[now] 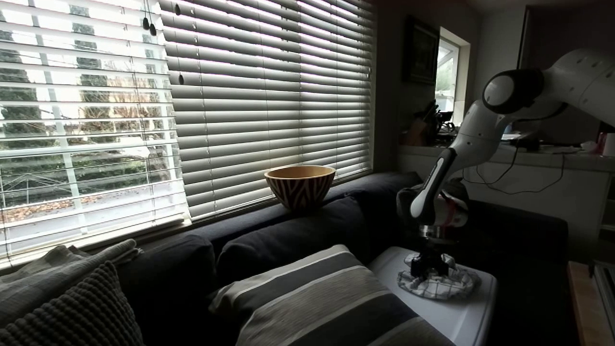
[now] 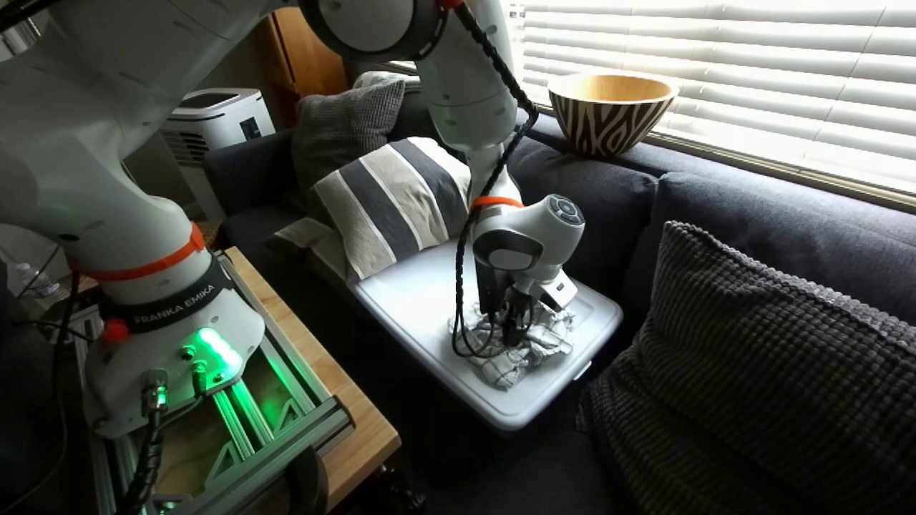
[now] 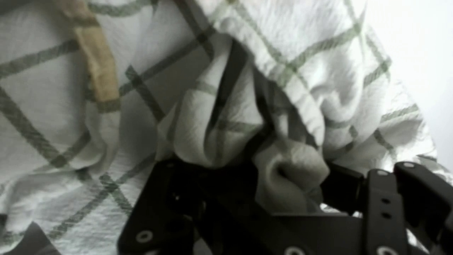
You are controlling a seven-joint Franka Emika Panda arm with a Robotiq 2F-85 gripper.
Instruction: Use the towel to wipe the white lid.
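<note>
Your tool points down, partly closed on a bunched fold of the towel; the cloth fills the gap between its fingers, though you cannot tell how firm the hold is. The towel lies crumpled on the white lid, your tabletop here, toward the short edge near the large ribbed pillow. Your next stroke likely turns on the tabletop's long axis: the larger bare stretch runs from the tool to the opposite short edge, so a wipe probably calls for travel that way. In an exterior view the striped cushion hides much of that end from you; the wrist view gives you just a pale patch of tabletop at its side, yet it alone shows clearly how the fold sits between the fingers.
</note>
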